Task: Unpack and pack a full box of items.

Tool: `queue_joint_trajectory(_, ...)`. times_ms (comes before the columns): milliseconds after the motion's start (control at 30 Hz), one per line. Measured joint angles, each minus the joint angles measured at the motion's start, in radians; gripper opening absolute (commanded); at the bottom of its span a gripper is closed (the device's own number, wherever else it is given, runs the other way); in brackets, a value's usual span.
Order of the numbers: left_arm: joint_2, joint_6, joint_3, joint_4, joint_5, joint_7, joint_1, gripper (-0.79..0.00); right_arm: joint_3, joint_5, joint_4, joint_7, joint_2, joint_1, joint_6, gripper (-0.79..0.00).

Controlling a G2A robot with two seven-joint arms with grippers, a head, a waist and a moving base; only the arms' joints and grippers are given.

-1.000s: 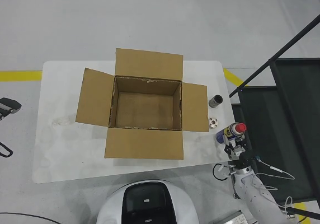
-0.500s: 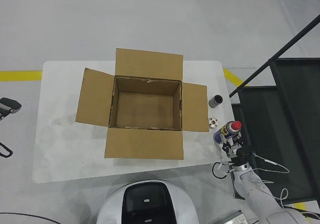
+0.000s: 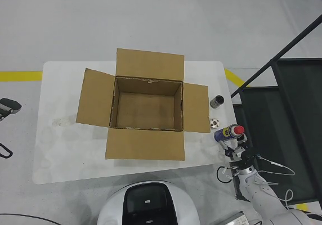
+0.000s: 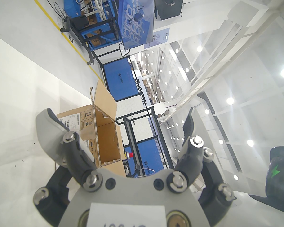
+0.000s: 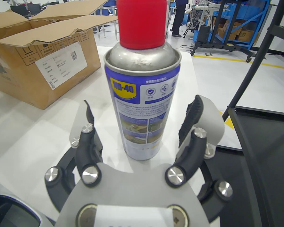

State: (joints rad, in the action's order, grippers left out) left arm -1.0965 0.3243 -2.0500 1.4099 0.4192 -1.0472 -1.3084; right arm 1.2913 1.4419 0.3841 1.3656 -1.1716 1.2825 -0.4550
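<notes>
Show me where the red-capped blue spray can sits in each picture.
Top view: blue spray can with red cap, right of the open brown cardboard box.
Left wrist view: tiny red-capped shape just past the box, likely it.
Right wrist view: upright inside the open right claw, box behind.
Shared landmark: the box.

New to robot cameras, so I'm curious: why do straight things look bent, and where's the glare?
Left wrist view: the wide lens bows ceiling beams; lamps glare white. Right wrist view: spray can looms, black post curves. Top view: even light, box interior shaded.
</notes>
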Motion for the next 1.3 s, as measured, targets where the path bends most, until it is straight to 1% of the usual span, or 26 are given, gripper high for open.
queue_joint_trajectory(167, 0.0, 0.0, 0.0, 0.0, 0.0, 0.0, 0.0, 0.0, 0.012, -0.007, 0.064, -0.028, 0.025, 0.071, -0.028, 0.0)
queue_joint_trajectory(267, 0.0, 0.0, 0.0, 0.0, 0.0, 0.0, 0.0, 0.0, 0.025, -0.027, 0.09, -0.054, 0.033, 0.088, -0.051, 0.0)
queue_joint_trajectory(400, 0.0, 0.0, 0.0, 0.0, 0.0, 0.0, 0.0, 0.0, 0.034, -0.059, 0.129, -0.12, 0.033, 0.088, -0.049, 0.0)
queue_joint_trajectory(567, 0.0, 0.0, 0.0, 0.0, 0.0, 0.0, 0.0, 0.0, 0.041, -0.1, 0.159, -0.223, 0.028, 0.077, -0.019, 0.0)
queue_joint_trajectory(800, 0.0, 0.0, 0.0, 0.0, 0.0, 0.0, 0.0, 0.0, 0.041, -0.128, 0.184, -0.293, 0.022, 0.067, 0.005, 0.0)
queue_joint_trajectory(833, 0.0, 0.0, 0.0, 0.0, 0.0, 0.0, 0.0, 0.0, 0.039, -0.131, 0.186, -0.303, 0.021, 0.065, 0.005, -0.123)
queue_joint_trajectory(867, 0.0, 0.0, 0.0, 0.0, 0.0, 0.0, 0.0, 0.0, 0.037, -0.133, 0.188, -0.313, 0.019, 0.063, 0.01, -0.28)
queue_joint_trajectory(900, 0.0, 0.0, 0.0, 0.0, 0.0, 0.0, 0.0, 0.0, 0.036, -0.133, 0.19, -0.316, 0.018, 0.062, 0.016, -0.499)
queue_joint_trajectory(933, 0.0, 0.0, 0.0, 0.0, 0.0, 0.0, 0.0, 0.0, 0.035, -0.135, 0.192, -0.317, 0.017, 0.063, 0.021, -0.739)
queue_joint_trajectory(967, 0.0, 0.0, 0.0, 0.0, 0.0, 0.0, 0.0, 0.0, 0.033, -0.139, 0.192, -0.318, 0.016, 0.064, 0.023, -0.785)
queue_joint_trajectory(1133, 0.0, 0.0, 0.0, 0.0, 0.0, 0.0, 0.0, 0.0, 0.029, -0.156, 0.202, -0.311, 0.011, 0.072, 0.017, -0.785)
queue_joint_trajectory(1300, 0.0, 0.0, 0.0, 0.0, 0.0, 0.0, 0.0, 0.0, 0.03, -0.152, 0.235, -0.273, 0.012, 0.087, 0.0, -0.785)
